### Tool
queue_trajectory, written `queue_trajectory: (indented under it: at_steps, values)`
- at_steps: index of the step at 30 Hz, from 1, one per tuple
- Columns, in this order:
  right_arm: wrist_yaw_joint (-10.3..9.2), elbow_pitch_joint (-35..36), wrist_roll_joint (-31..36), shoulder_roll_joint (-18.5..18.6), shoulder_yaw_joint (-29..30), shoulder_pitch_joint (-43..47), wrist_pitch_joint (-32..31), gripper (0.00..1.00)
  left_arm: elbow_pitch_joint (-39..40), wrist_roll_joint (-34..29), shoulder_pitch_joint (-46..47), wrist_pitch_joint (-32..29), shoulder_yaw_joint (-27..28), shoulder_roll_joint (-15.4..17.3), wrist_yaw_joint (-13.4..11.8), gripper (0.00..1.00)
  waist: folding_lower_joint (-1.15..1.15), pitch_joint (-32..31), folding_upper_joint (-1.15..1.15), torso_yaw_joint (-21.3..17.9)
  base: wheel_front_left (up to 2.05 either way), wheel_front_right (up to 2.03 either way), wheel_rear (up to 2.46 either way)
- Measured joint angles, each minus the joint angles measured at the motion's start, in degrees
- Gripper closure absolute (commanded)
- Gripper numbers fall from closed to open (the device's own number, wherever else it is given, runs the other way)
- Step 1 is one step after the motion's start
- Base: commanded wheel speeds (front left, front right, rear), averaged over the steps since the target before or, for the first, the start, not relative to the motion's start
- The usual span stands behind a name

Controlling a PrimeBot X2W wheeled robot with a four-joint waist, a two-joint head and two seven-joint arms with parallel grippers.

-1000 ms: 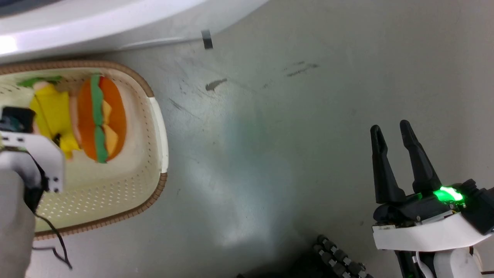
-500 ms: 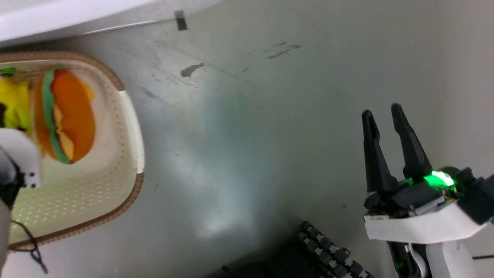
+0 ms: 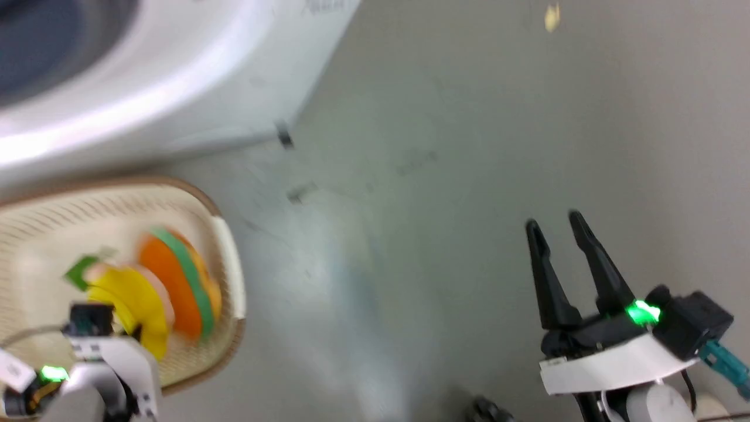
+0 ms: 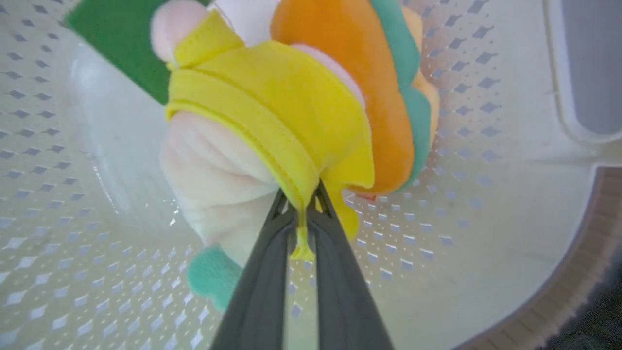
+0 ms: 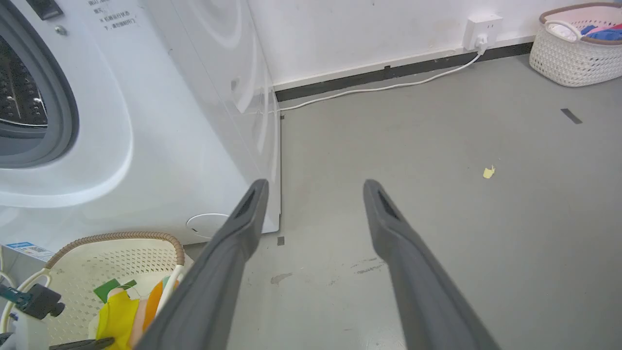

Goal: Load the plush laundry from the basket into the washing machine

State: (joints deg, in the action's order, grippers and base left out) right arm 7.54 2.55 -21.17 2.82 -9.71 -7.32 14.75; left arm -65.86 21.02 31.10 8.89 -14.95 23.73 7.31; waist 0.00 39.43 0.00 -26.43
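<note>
My left gripper (image 4: 302,199) is shut on a fold of the yellow garment of the peach-pink plush figure (image 4: 272,97), inside the cream perforated basket (image 4: 461,218). The orange burger plush (image 4: 369,73) leans against the figure's far side. In the head view the basket (image 3: 176,183) sits at the lower left on the floor, holding the figure (image 3: 132,299) and the burger (image 3: 179,281). The white washing machine (image 3: 176,88) stands just beyond it, its grey gasket and steel drum (image 5: 19,92) open to view. My right gripper (image 3: 554,221) hangs open over bare floor at the right, holding nothing.
A second white basket (image 5: 573,53) with clothes stands by the far wall. A wall socket (image 5: 478,31) feeds a white cable along the skirting. A yellow scrap (image 5: 488,171) and a strip of dark tape (image 5: 571,115) lie on the grey floor.
My left gripper has closed on the figure's yellow garment. The head camera has swung, so more of the washing machine shows. The right gripper stays open.
</note>
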Motion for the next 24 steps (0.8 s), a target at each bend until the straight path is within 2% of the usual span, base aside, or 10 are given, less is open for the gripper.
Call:
queue_trajectory:
  at_steps: [7,12,19,24]
  values:
    - [-0.01,-1.87,4.27,0.0,2.93,3.69,0.0,0.0,0.81,1.82,-5.59,4.71,-1.1,-3.88,-0.01,1.0,-0.02,-11.53,0.0,4.68,0.0,0.0,0.0]
    - [-0.01,-2.7,6.49,0.01,5.87,5.7,0.0,0.0,4.86,1.91,-7.19,5.48,-1.53,-7.53,-0.01,1.0,-0.01,-17.03,0.0,9.8,0.0,0.0,0.0]
    - [-0.01,-3.31,9.22,0.01,7.99,7.32,0.0,0.0,20.41,1.31,-12.44,5.78,1.97,-11.06,-1.64,1.0,-0.01,-23.02,0.0,17.28,0.0,0.0,0.0]
    - [-0.01,-3.35,10.22,0.0,8.26,7.77,0.0,0.0,33.01,-0.21,-16.91,5.78,6.68,-13.33,-2.64,1.0,-0.01,-26.63,0.0,21.6,0.0,0.0,0.0]
